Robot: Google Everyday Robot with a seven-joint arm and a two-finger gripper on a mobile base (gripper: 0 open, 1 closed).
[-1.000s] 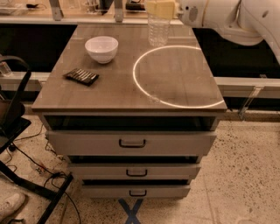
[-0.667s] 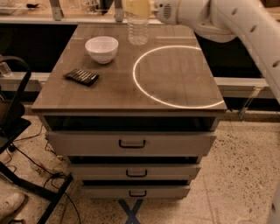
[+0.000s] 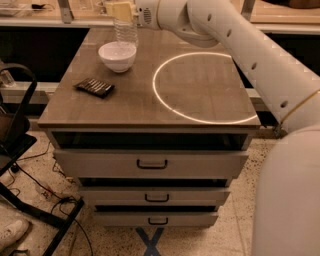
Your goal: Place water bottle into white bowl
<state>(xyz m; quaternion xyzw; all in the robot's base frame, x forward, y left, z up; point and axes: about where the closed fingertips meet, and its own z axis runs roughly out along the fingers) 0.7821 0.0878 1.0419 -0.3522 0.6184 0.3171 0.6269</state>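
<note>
One second on, our gripper, clamped on the bottle, hangs by the bowl instead of right of it; we lower next

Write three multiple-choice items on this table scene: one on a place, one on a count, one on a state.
1. Where is the dark flat object?
A. On the table, left of the bowl and nearer the camera
B. Inside the bowl
C. Hanging in mid-air

2. How many drawer handles show?
A. Two
B. Three
C. Five

3. How is the water bottle?
A. Lying on its side
B. Upside down
C. Upright, held at its top by the gripper

Answers:
1 A: it lies flat on the tabletop, beside the bowl and towards the front.
2 B: each of the three drawer fronts has one handle.
3 C: the gripper is at the table's far edge, just behind the bowl, its jaws closed on the bottle's top.
</note>
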